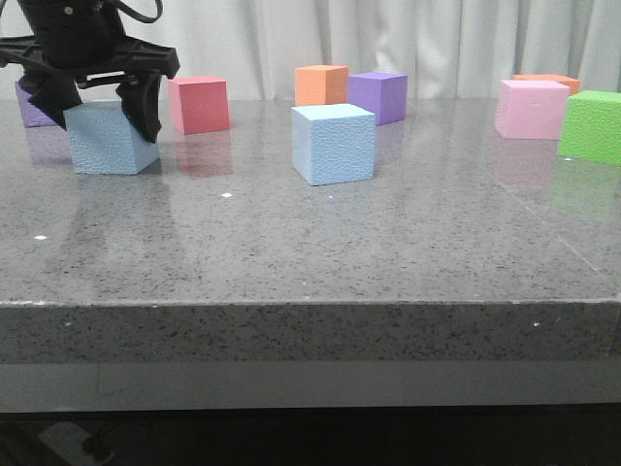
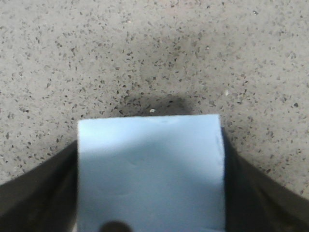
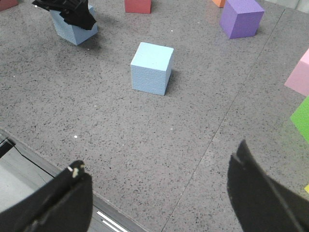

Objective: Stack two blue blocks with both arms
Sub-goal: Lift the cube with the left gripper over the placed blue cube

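A speckled grey stone desk [image 1: 310, 243] carries a scatter of foam cubes in front of a pale curtain [image 1: 437, 39]. At the far left, the left gripper [image 1: 102, 107] straddles one blue block [image 1: 109, 141], its dark fingers [image 2: 38, 193] pressed against the block's two sides while it sits on the desk. The second blue block [image 1: 334, 144] stands alone near the middle of the desk, well apart from the first. Just right of the held block is a red cube [image 1: 199, 104]. Behind the middle block sit an orange cube [image 1: 321, 84] and a purple cube [image 1: 378, 96]. At the far right stand a pink cube [image 1: 531, 109] and a green cube [image 1: 591, 126]; another orange cube behind the pink one is mostly hidden. A second purple cube behind the left gripper is largely covered. The right gripper [image 3: 159, 193] hovers over the desk's near edge, its fingers [image 3: 260, 198] spread wide and holding nothing.
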